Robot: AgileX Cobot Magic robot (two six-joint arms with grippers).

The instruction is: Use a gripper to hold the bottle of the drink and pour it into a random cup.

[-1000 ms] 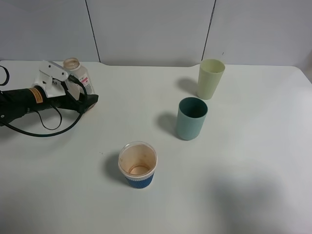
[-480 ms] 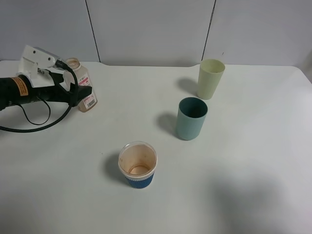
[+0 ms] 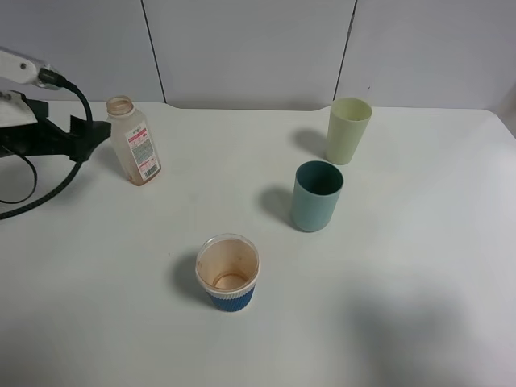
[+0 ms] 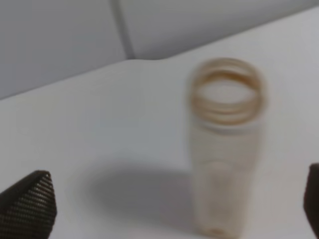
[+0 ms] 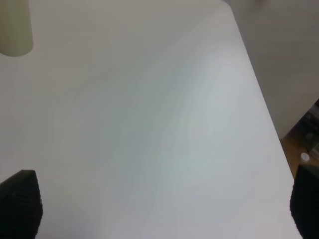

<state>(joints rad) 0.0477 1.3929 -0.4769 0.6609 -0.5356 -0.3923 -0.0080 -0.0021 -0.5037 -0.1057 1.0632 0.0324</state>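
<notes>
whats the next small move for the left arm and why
Probably keep clear and stop: the bottle stands upright on the table, looking nearly empty, and the left gripper is open beside it, apart. The blue cup shows brown residue.

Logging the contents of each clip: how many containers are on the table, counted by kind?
Bottles: 1, the clear bottle with a red-and-white label.
Plastic tumblers: 2, the teal cup and the pale yellow-green tumbler.
Paper cups: 1, the blue ribbed paper cup.
Total: 4.
</notes>
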